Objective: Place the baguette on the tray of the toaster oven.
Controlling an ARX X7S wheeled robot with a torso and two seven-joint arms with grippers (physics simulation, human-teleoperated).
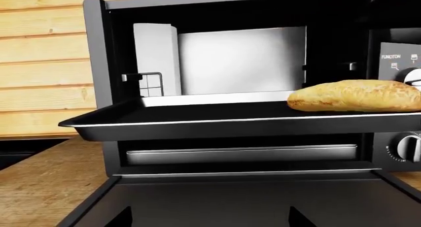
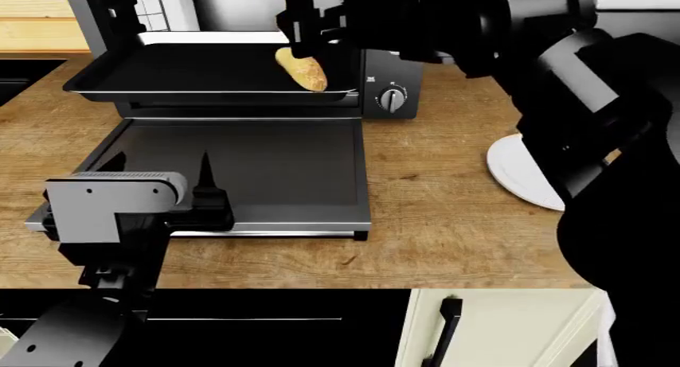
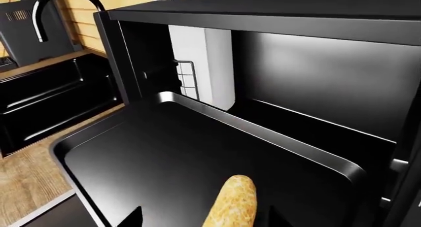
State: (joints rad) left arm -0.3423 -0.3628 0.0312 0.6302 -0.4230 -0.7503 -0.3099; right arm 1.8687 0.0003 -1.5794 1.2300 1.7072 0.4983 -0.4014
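The baguette [image 2: 301,70] lies on the right part of the black tray [image 2: 159,72], which is pulled half out of the toaster oven [image 2: 388,72]. In the left wrist view the baguette [image 1: 358,95] rests on the tray [image 1: 197,121] in front of the oven cavity. My right gripper [image 2: 305,25] hovers just above the baguette, open; in the right wrist view the baguette [image 3: 231,205] lies between the spread fingertips of the right gripper [image 3: 205,219] without being clamped. My left gripper [image 2: 207,193] is open and empty, low over the oven's folded-down door [image 2: 255,160], facing the oven.
The glass-panelled door lies flat on the wooden counter. Two knobs [image 2: 393,99] sit on the oven's right panel. A white plate [image 2: 518,174] lies to the right, partly behind my right arm. A black sink [image 3: 46,101] with a faucet [image 3: 62,0] is to the left.
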